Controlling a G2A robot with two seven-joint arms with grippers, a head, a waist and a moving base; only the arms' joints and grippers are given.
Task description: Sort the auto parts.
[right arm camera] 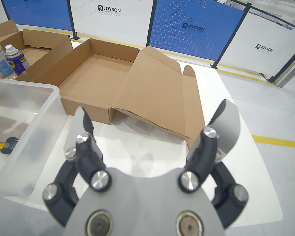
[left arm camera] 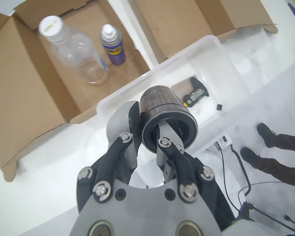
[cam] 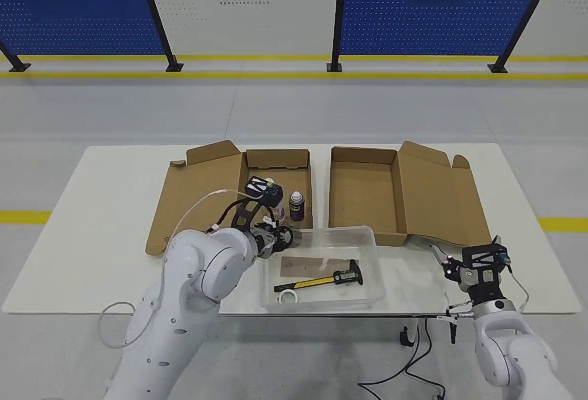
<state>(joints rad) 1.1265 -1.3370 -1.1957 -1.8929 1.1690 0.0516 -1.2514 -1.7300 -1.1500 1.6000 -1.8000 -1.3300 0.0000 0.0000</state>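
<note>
My left gripper (left arm camera: 150, 124) is shut on a dark metal cylindrical bearing (left arm camera: 162, 106), with one finger outside it and the other inside its bore. It hangs over the far-left corner of the clear plastic bin (left arm camera: 127, 89), close to the left cardboard box (left arm camera: 39, 79). From above, the left gripper (cam: 274, 238) sits between that box (cam: 274, 160) and the bin (cam: 369, 237). My right gripper (right arm camera: 154, 114) is open and holds nothing, above the table in front of the right box's flap. In the top view this gripper (cam: 479, 262) is near the front right edge.
The left box holds a clear bottle (left arm camera: 73, 50) and a blue spray can (left arm camera: 113, 46). The right cardboard box (right arm camera: 98, 79) has a bare floor. In the bin lie a caliper (cam: 319, 282), a white tape roll (cam: 286, 297) and a brown card (cam: 304, 265).
</note>
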